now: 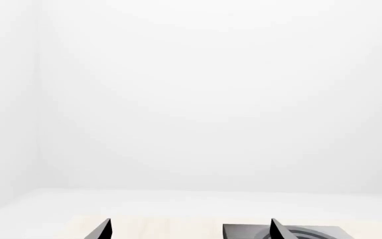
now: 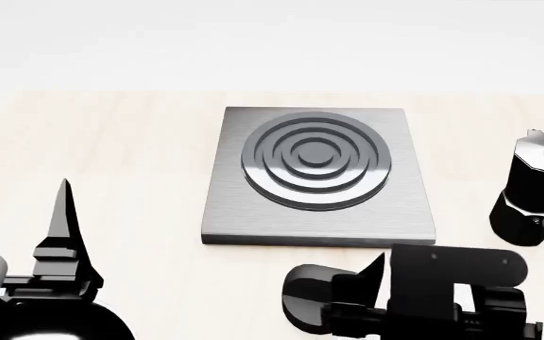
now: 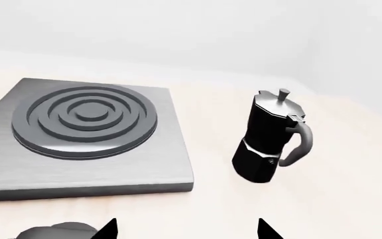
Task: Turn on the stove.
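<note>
The stove (image 2: 404, 212) is a square brushed-grey plate with a raised dark ring burner (image 2: 316, 161), in the middle of the pale table. It also shows in the right wrist view (image 3: 171, 159), and its corner shows in the left wrist view (image 1: 244, 231). A small round black knob (image 2: 308, 297) sits just in front of the stove's front edge, partly hidden by my right gripper (image 3: 185, 231). That gripper is open and empty, with the knob's edge (image 3: 51, 232) beside one fingertip. My left gripper (image 1: 191, 234) is open and empty, front left of the stove.
A tall black moka pot (image 2: 535, 193) stands on the table right of the stove, also in the right wrist view (image 3: 270, 139). The light wooden table (image 2: 111, 163) ends short of a white wall behind.
</note>
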Robot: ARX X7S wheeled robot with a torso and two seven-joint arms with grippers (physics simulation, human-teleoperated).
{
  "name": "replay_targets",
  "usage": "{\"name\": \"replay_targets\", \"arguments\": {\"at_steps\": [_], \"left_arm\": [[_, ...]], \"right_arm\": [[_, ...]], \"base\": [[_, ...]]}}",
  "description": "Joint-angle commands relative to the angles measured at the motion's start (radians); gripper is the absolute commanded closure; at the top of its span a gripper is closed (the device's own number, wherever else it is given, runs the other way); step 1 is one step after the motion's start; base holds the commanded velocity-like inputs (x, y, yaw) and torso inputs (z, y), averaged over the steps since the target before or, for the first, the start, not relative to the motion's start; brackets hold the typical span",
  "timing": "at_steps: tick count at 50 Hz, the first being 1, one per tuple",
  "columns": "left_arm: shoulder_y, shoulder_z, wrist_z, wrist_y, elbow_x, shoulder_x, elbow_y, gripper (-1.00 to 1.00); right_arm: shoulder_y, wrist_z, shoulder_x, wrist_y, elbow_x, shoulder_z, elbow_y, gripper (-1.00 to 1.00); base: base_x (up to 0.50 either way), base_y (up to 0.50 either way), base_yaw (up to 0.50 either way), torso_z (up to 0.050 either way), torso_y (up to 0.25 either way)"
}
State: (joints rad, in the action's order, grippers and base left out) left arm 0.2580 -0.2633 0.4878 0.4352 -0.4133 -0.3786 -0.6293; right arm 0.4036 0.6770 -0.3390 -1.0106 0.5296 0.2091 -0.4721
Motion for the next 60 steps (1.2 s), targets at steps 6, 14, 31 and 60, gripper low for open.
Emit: {"name": "replay_targets", "arguments": {"at_steps": [6,14,31,60], "left_arm": [[0.002,-0.003,0.002,-0.006,-0.002,-0.001,0.005,-1.0],[0.0,-0.005,0.003,-0.009,-0.003,-0.003,0.005,-1.0],[0.034,0.006,0.026,0.055,-0.041,-0.013,-0.034,-1.0],[0.036,0.001,0.03,0.049,-0.046,-0.018,-0.029,-1.0]], "right_arm": [[0.017,0.021,-0.016,-0.042,0.014,0.014,-0.1,-1.0],[0.022,0.041,-0.02,-0.068,0.027,0.006,-0.155,-1.0],[0.039,0.058,-0.028,-0.101,0.047,0.011,-0.233,-1.0],[0.086,0.101,-0.046,-0.141,0.034,0.065,-0.318,-1.0]], "base": [[0.0,0.0,0.0,0.0,0.0],[0.0,0.0,0.0,0.0,0.0],[0.0,0.0,0.0,0.0,0.0],[0.0,0.0,0.0,0.0,0.0]]}}
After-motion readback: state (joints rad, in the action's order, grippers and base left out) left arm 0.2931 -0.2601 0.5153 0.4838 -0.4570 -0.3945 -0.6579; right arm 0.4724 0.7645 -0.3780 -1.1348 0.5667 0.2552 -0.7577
